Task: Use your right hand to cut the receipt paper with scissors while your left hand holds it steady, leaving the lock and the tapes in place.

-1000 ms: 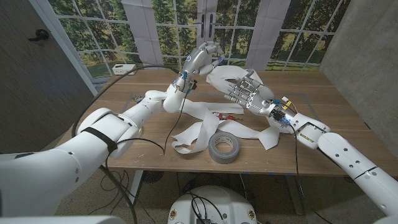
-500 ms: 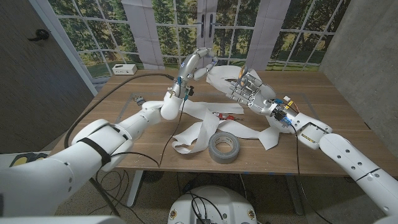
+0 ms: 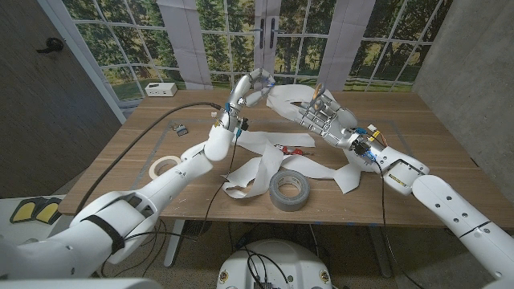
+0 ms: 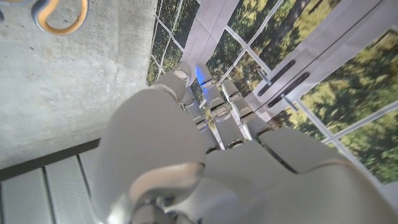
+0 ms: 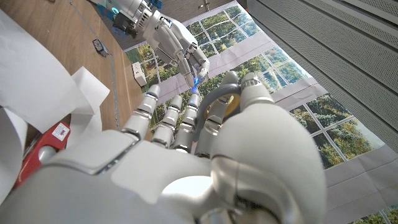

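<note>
We see the receipt paper (image 3: 265, 164) sprawled in long white loops across the middle of the wooden table (image 3: 120, 160), with one strip running from the pile toward the far side, where it lies on the table below the two raised hands. The left hand (image 3: 250, 87) is lifted above the table at the far middle, its fingers curled but holding no paper. In the left wrist view the back of this hand (image 4: 205, 143) points its fingers toward the windows, and yellow scissor loops (image 4: 59, 15) show at one corner.

The right hand (image 3: 321, 112) is raised across from the left, fingers closed on the scissors (image 3: 319, 90), whose yellow handle shows above its knuckles. In the right wrist view the fingers (image 5: 180, 118) wrap a grey and yellow handle ring (image 5: 217, 99); we cannot tell how the blades stand.

A small red item (image 3: 291, 150) lies on the paper near the table's middle. A grey roll of tape (image 3: 289, 190) sits on the near edge, touching the paper. A white tape ring (image 3: 165, 166) lies well apart on the robot's left, and a small dark lock (image 3: 180, 129) lies beyond it. A white box (image 3: 160, 88) stands at the far left corner.
</note>
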You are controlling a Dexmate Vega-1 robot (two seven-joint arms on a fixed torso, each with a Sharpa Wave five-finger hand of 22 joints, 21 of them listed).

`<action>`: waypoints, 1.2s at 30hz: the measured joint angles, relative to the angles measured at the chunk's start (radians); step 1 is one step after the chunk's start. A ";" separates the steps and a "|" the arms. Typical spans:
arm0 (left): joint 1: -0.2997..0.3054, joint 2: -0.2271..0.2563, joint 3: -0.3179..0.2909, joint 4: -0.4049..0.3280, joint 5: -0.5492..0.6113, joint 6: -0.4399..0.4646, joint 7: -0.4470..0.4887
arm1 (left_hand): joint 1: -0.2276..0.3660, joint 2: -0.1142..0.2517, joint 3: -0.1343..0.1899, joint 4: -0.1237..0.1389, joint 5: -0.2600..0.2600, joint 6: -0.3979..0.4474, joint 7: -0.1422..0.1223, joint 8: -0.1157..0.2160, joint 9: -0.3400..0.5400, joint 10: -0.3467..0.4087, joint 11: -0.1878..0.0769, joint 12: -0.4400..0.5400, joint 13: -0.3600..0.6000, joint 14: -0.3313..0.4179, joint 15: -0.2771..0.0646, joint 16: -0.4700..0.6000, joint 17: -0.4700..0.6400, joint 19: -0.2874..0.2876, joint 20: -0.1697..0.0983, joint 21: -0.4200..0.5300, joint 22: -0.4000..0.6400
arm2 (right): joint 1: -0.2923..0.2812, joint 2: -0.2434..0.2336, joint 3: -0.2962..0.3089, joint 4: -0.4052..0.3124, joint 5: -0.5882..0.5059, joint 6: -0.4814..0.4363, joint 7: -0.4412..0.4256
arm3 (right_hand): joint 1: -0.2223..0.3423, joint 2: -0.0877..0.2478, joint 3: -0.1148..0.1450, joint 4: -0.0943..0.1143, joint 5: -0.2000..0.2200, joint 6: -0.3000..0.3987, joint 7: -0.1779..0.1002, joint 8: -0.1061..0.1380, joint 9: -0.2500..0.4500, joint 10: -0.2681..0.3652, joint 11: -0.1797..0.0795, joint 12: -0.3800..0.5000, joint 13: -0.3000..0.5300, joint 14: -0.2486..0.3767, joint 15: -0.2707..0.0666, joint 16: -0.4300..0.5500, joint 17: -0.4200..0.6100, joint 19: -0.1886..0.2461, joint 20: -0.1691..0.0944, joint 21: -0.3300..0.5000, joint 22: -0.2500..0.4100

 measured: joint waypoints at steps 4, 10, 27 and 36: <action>0.040 0.010 -0.021 -0.076 -0.124 0.066 -0.106 | 0.000 0.000 -0.001 -0.001 0.000 -0.004 -0.002 0.000 0.000 0.000 0.000 0.000 0.003 0.000 0.000 0.004 0.005 0.000 0.000 0.000 0.000 | -0.008 0.007 0.004 -0.006 0.005 0.007 -0.011 | 0.005 0.007 -0.004 -0.001 0.004 -0.002 -0.002 0.003 0.003 0.017 -0.017 0.005 0.013 0.010 0.000 0.014 0.013 0.009 -0.009 0.003 0.000; 0.078 0.012 -0.041 -0.138 -0.230 0.122 -0.196 | 0.000 0.008 -0.004 0.002 0.000 -0.004 -0.002 0.000 0.004 0.000 0.000 -0.001 0.004 0.000 0.000 0.004 0.005 0.010 0.002 0.000 0.002 | -0.012 0.009 0.007 -0.007 0.002 0.015 -0.012 | 0.008 0.009 -0.005 -0.003 0.004 -0.002 -0.002 0.011 -0.009 0.024 -0.024 0.011 0.022 0.013 0.000 0.024 0.025 0.011 -0.011 0.003 0.005; 0.121 -0.004 -0.066 -0.207 -0.414 0.218 -0.363 | -0.184 0.041 -0.018 0.071 0.000 -0.013 0.030 -0.076 -0.048 0.004 -0.011 0.012 0.008 0.119 -0.033 0.028 0.038 0.068 0.064 0.067 0.023 | 0.006 -0.002 0.000 0.007 -0.055 0.045 0.056 | 0.021 0.022 -0.009 -0.007 0.004 -0.011 -0.004 0.021 -0.023 -0.023 -0.071 0.000 0.045 0.013 0.000 0.042 0.056 0.011 -0.032 0.003 0.005; 0.102 -0.001 -0.057 -0.202 -0.513 0.278 -0.509 | -0.492 0.054 -0.040 0.232 -0.033 0.115 0.077 -0.202 -0.176 0.151 -0.003 0.003 -0.168 0.154 -0.050 -0.023 -0.012 0.089 0.064 0.081 0.016 | 0.033 -0.014 -0.021 0.017 -0.085 0.054 0.095 | 0.024 0.025 -0.013 -0.011 0.004 -0.017 0.001 0.031 -0.024 -0.026 -0.068 -0.008 0.050 0.009 -0.003 0.050 0.065 0.007 -0.036 0.003 0.005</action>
